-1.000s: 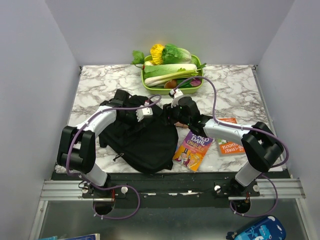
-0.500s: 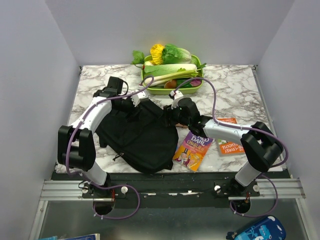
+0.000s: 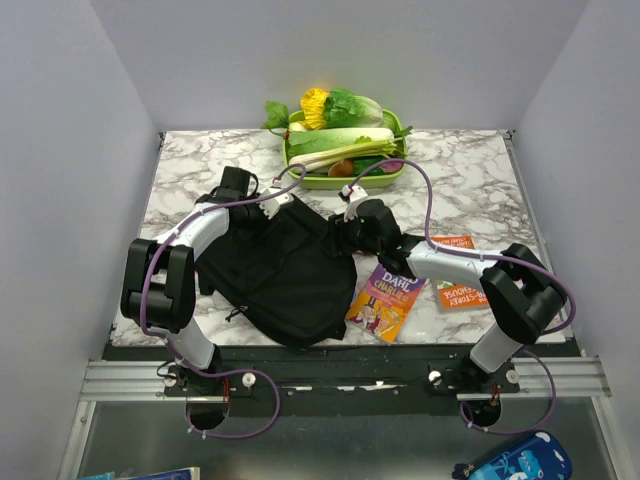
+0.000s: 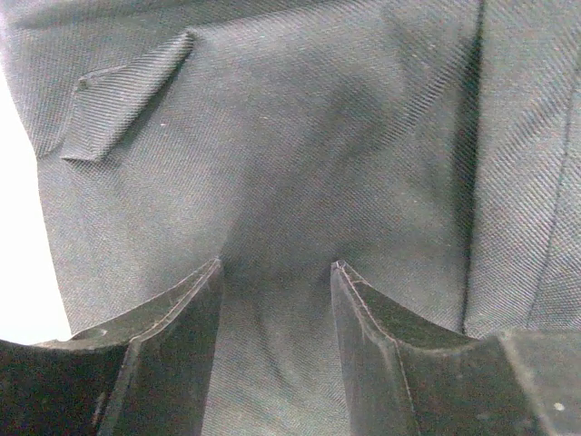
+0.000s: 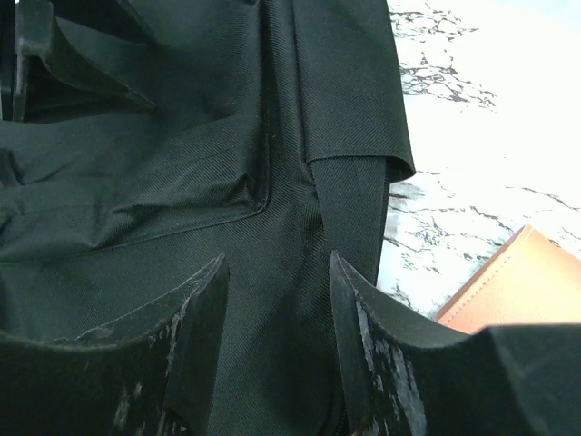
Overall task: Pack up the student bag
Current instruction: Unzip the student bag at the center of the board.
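Student bag (image 3: 285,280), grip of left pincer (image 4: 277,264), right pincer (image 5: 278,258) unclear

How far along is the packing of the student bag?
Nothing looks packed yet. The left gripper and right gripper are at the student bag, fingers astride its fabric. Left to do: the purple book and orange book lie on the table beside it.

**A:** What is lying on the marble table (image 3: 470,170)?

**B:** The student bag (image 3: 285,275) is lying there, crumpled. The left gripper (image 3: 283,203) is reaching onto the bag's far left part, and the right gripper (image 3: 345,228) is meeting its far right edge.

**A:** And around the bag?

**B:** A purple book (image 3: 385,300) is lying just right of it, with an orange book (image 3: 460,290) farther right. A green tray (image 3: 300,178) of vegetables is sitting beyond it.
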You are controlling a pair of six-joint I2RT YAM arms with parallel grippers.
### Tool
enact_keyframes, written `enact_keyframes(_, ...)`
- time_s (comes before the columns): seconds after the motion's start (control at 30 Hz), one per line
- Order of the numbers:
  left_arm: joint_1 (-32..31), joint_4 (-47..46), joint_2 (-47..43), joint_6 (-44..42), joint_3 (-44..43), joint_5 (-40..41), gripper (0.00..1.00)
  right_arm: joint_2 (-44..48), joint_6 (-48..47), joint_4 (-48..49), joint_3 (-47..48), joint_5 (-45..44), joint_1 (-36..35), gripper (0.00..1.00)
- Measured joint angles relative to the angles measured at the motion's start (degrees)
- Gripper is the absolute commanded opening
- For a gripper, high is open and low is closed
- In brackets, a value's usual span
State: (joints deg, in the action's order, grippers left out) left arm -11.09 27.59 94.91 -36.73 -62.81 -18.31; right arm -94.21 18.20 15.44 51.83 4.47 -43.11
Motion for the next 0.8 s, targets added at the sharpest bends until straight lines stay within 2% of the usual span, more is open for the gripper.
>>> enact_keyframes(0.3,-2.9,2.8,0.0,-4.6,1.5,-4.7,0.61,0.0,0.3,1.2,-1.3,0.4,0.0,0.56)
enact_keyframes(0.67,-3.5,22.2,-0.1,-14.0,-3.4,-21.9,0.65,0.0,0.3,1.4,-1.5,0.8,0.0,0.55)
enact_keyframes(0.8,-3.7,26.0,-0.1,-15.4,-3.7,-25.5,0.64,0.0,0.3,1.4,-1.5,0.8,0.0,0.55)
